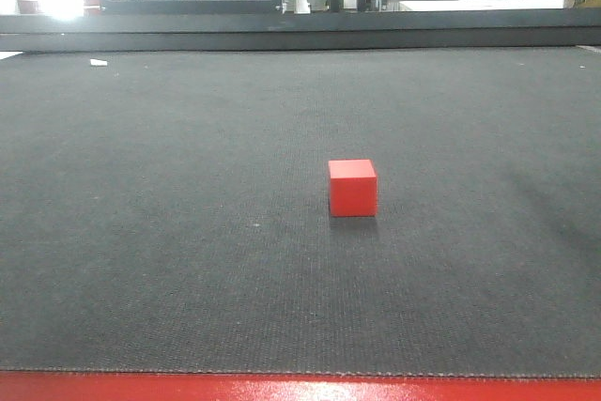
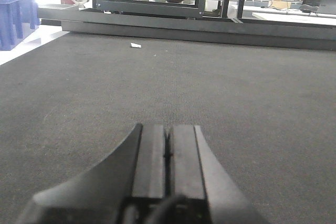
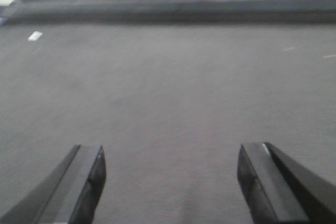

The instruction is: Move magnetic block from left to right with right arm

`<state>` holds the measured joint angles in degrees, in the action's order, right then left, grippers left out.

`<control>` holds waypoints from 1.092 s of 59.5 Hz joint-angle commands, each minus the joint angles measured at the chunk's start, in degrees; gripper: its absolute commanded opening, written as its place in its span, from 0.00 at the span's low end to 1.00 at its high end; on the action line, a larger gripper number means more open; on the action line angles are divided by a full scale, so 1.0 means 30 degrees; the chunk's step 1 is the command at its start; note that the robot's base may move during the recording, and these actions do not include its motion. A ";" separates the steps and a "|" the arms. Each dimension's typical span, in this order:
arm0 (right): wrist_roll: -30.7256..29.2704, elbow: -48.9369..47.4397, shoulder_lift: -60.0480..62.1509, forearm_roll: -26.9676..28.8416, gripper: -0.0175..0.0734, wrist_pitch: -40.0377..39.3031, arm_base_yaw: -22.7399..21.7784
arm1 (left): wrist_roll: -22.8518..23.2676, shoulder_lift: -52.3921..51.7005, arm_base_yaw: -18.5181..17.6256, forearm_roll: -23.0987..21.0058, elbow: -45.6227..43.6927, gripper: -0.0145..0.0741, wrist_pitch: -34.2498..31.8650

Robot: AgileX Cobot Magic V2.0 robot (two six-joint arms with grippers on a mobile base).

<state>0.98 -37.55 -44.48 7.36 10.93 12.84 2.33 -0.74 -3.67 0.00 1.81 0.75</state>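
The magnetic block (image 1: 352, 187), a small bright-red cube, rests on the dark grey mat (image 1: 188, 232) slightly right of centre in the front view. Neither arm shows in that view. In the left wrist view my left gripper (image 2: 168, 132) is shut, its two black fingers pressed together over bare mat with nothing between them. In the right wrist view my right gripper (image 3: 170, 153) is open wide, only mat between its fingers (image 3: 89, 177). The block shows in neither wrist view.
A small white scrap (image 1: 99, 63) lies on the mat at the far left, also the scrap (image 2: 135, 45) in the left wrist view. A dark metal frame (image 1: 300, 25) bounds the mat's far edge. A blue crate (image 2: 16, 17) stands beyond the left side. A red strip (image 1: 300, 388) runs along the near edge.
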 commanded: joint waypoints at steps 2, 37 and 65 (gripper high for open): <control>0.0222 -0.2624 -0.2547 -0.0246 0.88 -0.0138 0.2069 | 0.0127 -0.0259 -0.0159 0.0000 0.0196 0.03 -0.1740; 1.1229 -1.3634 -1.4768 -0.5670 0.88 1.2017 0.8469 | 0.0127 -0.0259 -0.0159 0.0000 0.0196 0.03 -0.1740; 1.3147 -1.4361 -1.8677 -0.6160 0.88 1.2078 0.8355 | 0.0127 -0.0259 -0.0159 0.0000 0.0196 0.03 -0.1740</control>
<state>40.18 -78.50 -101.91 -9.48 49.92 38.41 2.33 -0.74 -3.67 0.00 1.81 0.75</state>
